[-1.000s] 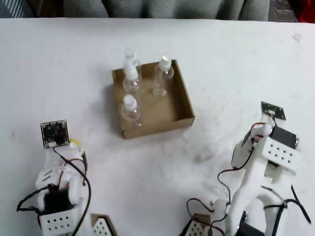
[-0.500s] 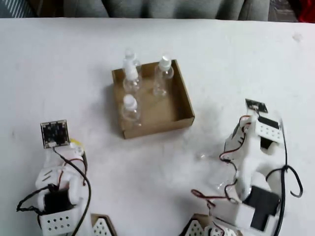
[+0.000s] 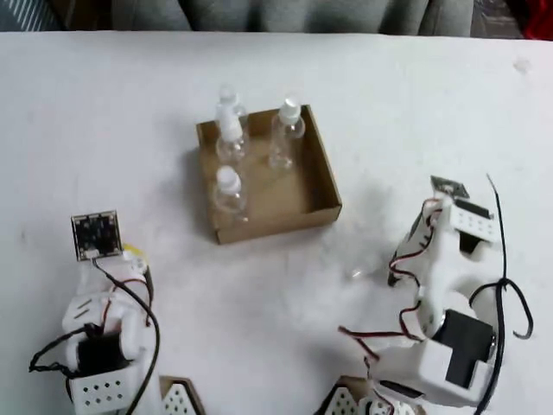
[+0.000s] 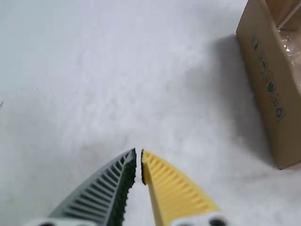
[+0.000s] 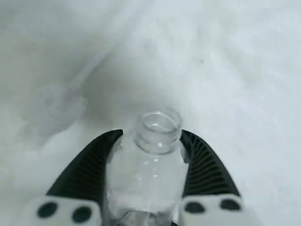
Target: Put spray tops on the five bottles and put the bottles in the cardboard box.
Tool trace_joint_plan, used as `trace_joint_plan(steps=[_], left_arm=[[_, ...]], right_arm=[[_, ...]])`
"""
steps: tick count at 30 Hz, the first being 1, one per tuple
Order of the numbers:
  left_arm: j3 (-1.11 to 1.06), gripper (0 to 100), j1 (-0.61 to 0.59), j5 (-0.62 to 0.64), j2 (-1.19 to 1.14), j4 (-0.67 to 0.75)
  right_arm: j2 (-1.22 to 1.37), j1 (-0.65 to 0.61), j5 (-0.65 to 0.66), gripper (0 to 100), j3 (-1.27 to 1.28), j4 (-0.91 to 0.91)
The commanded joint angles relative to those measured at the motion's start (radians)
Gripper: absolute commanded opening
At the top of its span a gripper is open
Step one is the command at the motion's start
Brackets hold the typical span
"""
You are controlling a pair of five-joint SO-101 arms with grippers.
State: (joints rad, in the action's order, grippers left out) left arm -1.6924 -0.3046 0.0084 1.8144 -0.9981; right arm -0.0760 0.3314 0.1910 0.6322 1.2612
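My right gripper is shut on a clear bottle with an open neck and no spray top, held just over the white table. A white spray top with its thin tube lies on the table beyond it. In the high view the right arm stands right of the cardboard box, and the loose spray top is a faint shape beside it. Several bottles with spray tops stand in the box. My left gripper is shut and empty, low over the table near the box's corner.
The left arm rests at the front left of the table. Cables loop around the right arm's base. Grey chair backs line the far edge.
The right arm has swung toward the left and turned its wrist, folding closer to its base. The left arm and the bottles in the box have not moved.
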Motion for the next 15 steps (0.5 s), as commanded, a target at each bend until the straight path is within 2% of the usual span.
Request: trace_joint_plan(steps=[1, 5, 10, 15], left_arm=[[0.000, 2, -0.012, -0.005, 0.010, -0.002], [0.000, 2, -0.012, -0.005, 0.010, -0.002], [0.000, 2, -0.012, -0.005, 0.010, -0.002], [0.000, 2, -0.012, -0.005, 0.010, -0.002]], right_arm=[[-0.079, -0.012, -0.002, 1.6, -0.133, 0.136], [-0.134, -0.058, -0.002, 1.6, -0.242, 0.288], [-0.222, -0.199, -0.020, 1.6, -0.261, 0.420], [-0.292, -0.352, -0.238, 1.6, -0.259, 0.429]])
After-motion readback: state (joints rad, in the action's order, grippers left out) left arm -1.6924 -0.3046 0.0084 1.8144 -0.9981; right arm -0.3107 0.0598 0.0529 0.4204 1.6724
